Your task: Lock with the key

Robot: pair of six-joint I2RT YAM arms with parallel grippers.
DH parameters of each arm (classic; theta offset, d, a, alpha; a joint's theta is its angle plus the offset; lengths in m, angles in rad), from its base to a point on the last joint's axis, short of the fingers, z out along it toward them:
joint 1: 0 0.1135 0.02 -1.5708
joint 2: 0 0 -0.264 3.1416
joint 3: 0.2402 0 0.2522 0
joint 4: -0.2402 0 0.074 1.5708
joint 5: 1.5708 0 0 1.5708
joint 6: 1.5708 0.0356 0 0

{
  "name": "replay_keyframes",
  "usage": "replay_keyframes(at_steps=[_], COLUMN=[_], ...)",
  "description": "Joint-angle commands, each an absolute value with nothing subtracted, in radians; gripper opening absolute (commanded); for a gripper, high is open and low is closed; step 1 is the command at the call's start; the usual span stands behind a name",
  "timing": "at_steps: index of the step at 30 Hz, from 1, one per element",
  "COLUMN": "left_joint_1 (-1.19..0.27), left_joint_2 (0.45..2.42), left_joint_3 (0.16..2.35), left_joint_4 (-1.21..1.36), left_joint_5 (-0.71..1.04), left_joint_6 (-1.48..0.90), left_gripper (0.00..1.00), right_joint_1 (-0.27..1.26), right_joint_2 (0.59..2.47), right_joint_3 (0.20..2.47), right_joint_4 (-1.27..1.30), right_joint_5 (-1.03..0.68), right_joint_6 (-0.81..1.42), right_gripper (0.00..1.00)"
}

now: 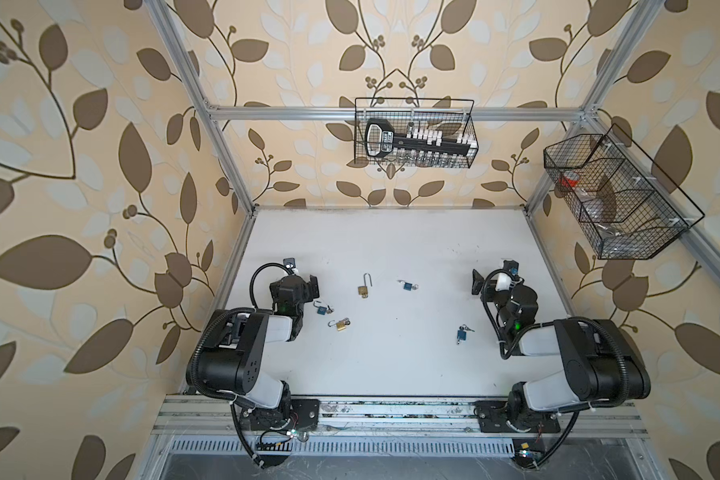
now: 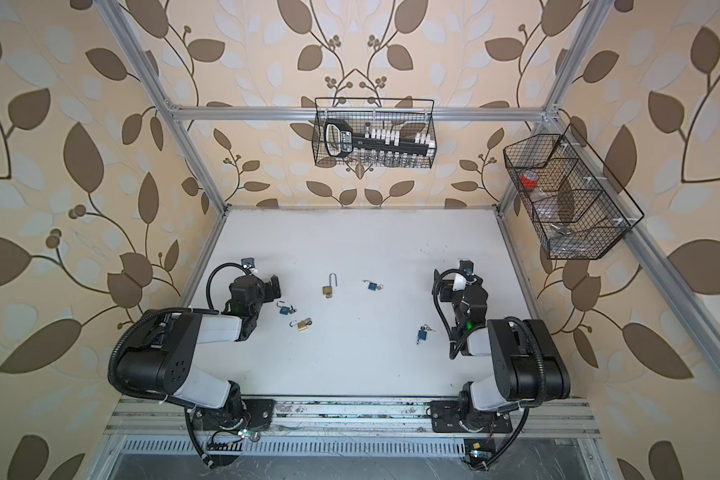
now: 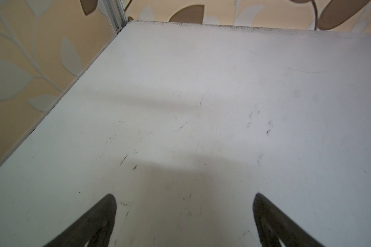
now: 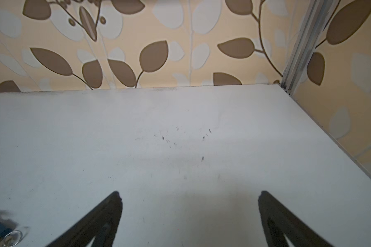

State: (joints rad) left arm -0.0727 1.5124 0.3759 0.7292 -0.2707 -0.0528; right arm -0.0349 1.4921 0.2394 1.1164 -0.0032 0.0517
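Since the left gripper (image 3: 184, 195) and the right gripper (image 4: 190, 192) both stand with jaws wide apart and empty over the white table (image 3: 201, 85), the task seems not yet begun. Several small padlocks (image 2: 373, 285) lie scattered near the middle of both top views. The brass padlock (image 1: 363, 291), just left of centre, has its shackle (image 1: 367, 277) open. Its long axis runs up-down in the frame, shackle toward the upper edge. I judge the next move needs one gripper to steady its body while the other closes the shackle and turns the key.
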Motion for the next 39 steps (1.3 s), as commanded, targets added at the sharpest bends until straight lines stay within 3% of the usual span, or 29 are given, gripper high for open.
replay_keyframes(at_steps=[1,30,35,39], left_joint_1=[-0.077,-0.079,-0.124,-0.126], left_joint_2=[1.496,1.471,1.280,1.153], left_joint_3=[0.371,0.362,0.434,0.480], left_joint_4=[0.772,0.779,0.527,0.354], left_joint_5=[-0.289,-0.289,-0.358,-0.348], left_joint_6=[-0.043,-0.030,-0.017,-0.139], left_gripper=[0.99,0.99,0.99,0.99], right_joint_1=[-0.034,-0.039,0.013,0.086], right_joint_2=[1.499,1.497,1.415,1.300], right_joint_3=[0.239,0.235,0.226,0.245], right_joint_4=[1.125,1.129,1.089,0.964], right_joint_5=[0.002,-0.004,0.088,0.138], right_joint_6=[0.052,0.054,0.030,-0.026], right_gripper=[1.00,1.00,1.00,1.00])
